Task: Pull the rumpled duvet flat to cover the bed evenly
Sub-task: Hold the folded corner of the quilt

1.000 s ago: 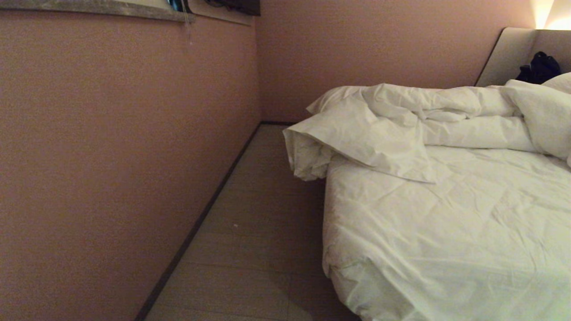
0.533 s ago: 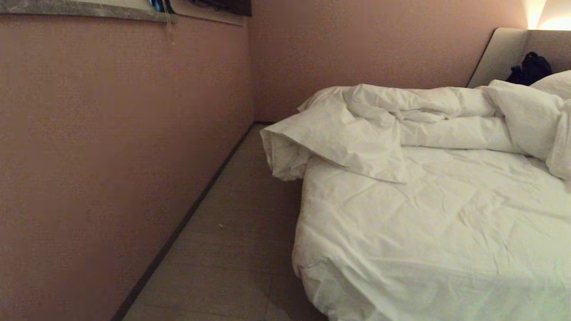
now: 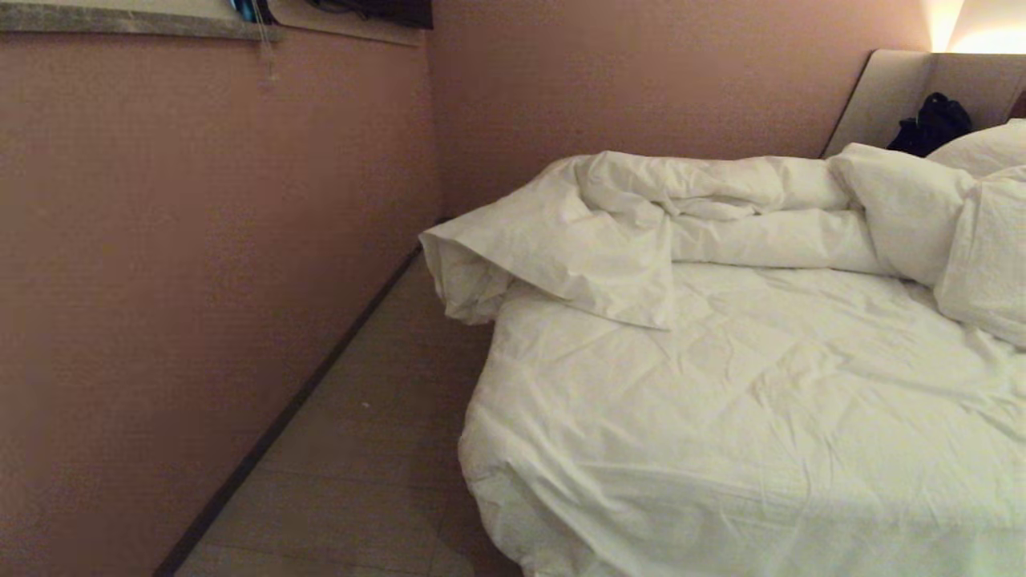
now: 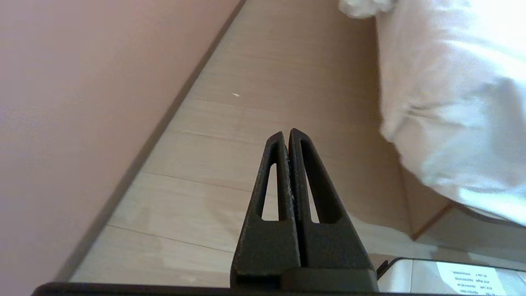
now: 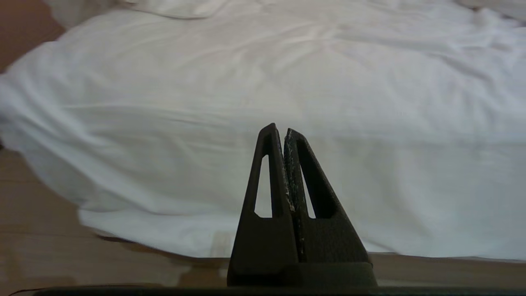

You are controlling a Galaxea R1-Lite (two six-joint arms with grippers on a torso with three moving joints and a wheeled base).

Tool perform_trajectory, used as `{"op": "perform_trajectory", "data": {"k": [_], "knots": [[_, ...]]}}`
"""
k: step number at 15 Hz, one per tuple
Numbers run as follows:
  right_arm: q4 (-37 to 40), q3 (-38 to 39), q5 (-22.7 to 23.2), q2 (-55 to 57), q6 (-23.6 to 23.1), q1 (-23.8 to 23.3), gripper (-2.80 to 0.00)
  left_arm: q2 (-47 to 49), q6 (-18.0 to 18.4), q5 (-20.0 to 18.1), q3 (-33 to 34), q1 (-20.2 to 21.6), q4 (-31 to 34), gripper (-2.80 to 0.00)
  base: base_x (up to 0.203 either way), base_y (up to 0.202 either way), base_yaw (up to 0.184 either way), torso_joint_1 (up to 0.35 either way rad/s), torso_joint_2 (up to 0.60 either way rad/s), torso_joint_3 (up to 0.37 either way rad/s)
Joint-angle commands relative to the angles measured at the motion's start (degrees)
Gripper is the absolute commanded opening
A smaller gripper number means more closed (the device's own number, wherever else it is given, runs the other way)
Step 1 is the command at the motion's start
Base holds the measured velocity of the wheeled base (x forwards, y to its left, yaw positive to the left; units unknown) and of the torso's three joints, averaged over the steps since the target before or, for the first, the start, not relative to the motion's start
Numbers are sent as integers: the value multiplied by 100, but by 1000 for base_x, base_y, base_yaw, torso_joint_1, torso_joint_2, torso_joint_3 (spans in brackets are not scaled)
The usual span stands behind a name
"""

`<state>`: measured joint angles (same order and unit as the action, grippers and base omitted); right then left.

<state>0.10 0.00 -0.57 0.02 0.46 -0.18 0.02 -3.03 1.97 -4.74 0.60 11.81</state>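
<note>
At my wrists, both grippers are pressed shut on nothing, arms parked low and outside the head view. Left gripper (image 4: 286, 133) points at bare floor (image 4: 254, 135) between the wall (image 4: 82, 102) and the bed's near corner. Right gripper (image 5: 279, 130) points straight at the bed (image 5: 263, 230), its near draped edge just ahead.

Mid-field: the white cover over the near half of the mattress lies roughly flat, only wrinkled. I can't tell from here whether that layer is duvet or sheet.

Far: the duvet (image 3: 641, 232) is bunched in a long ridge running left to right along the bed's far side, towards the headboard (image 3: 882, 100). Its left end is folded back in a flap and hangs past the bed's left edge over the floor. Pillows (image 3: 974, 240) sit at the ridge's right end; a dark object (image 3: 930, 124) rests against the headboard.

Key relation: the ridge is ahead of and well apart from both grippers, out of reach as I judge it. The left arm is on the side of the overhanging flap; the right arm faces the bed's middle. Base needs to close in first.

Writing: a label on a pale part of my body in the left wrist view, upside down, illegible. No brands seen.
</note>
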Motion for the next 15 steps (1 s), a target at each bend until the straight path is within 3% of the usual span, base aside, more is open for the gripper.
{"op": "perform_trajectory", "data": {"k": [1, 15], "knots": [[-1, 0, -4, -2, -1, 1, -280, -2, -4, 4, 0, 2, 5, -280, 0, -193, -2, 2, -1, 0], [-1, 0, -4, -2, 7, 1, -280, -2, -4, -4, 0, 2, 5, -280, 0, -193, 1, 3, 3, 3]]}}
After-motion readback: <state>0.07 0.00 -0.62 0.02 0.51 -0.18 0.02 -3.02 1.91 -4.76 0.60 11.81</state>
